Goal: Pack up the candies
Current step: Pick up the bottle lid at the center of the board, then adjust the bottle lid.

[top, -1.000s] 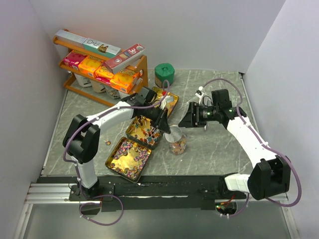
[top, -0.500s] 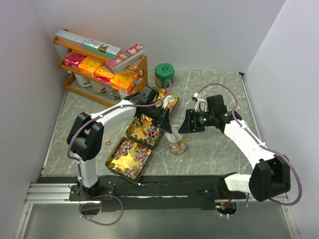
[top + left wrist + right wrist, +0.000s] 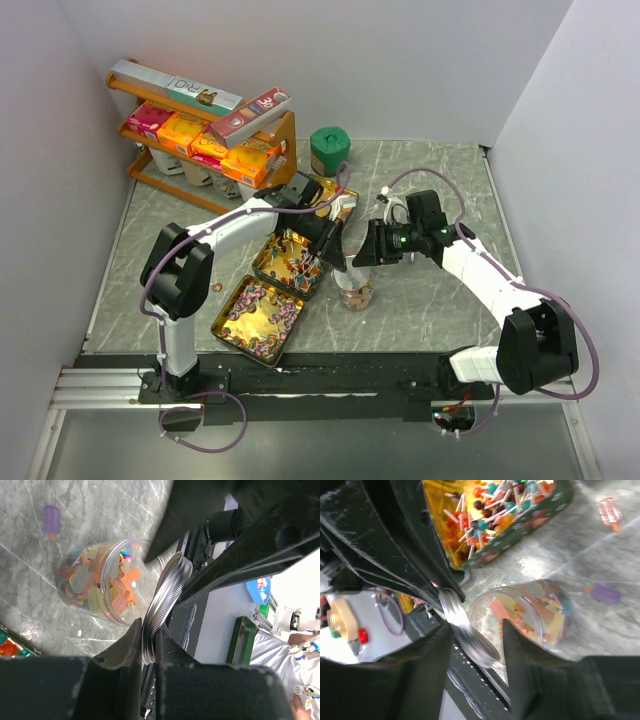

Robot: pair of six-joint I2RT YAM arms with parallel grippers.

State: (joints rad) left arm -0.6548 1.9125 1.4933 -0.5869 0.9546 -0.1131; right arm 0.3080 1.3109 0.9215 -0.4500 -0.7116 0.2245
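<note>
left arm's pincer clenched on a jar lid, right arm's pincer standing released around it, over a grey marbled table (image 3: 430, 300).

from my remote seat, the left gripper (image 3: 149, 645) pinches a metal lid (image 3: 162, 605) on edge, just beside the mouth of an open glass jar (image 3: 355, 292). most of the candies (image 3: 107, 585) i can see well lie in the open tins. the right gripper (image 3: 476, 635) faces it with its fingers apart and the lid's far rim between them; i cannot tell whether either pad touches the metal.

around the jar: a green-walled tin (image 3: 520, 530) of stick sweets just beside it, a gold tin (image 3: 228, 301) of pink and purple sweets nearer the bases, and a third tin (image 3: 350, 195) partly hidden under the left arm. at the back stand a green container (image 3: 329, 150) and an orange rack (image 3: 288, 135) loaded with boxes (image 3: 180, 130).

from above, the two grippers meet over the jar and cover most of the lid. the wrist cameras show it better. the left wrist view also picks out a loose purple sweet (image 3: 51, 520) lying on the table beyond the jar. the right wrist view adds a pink sweet (image 3: 609, 511) further off, near the green-walled tin.
</note>
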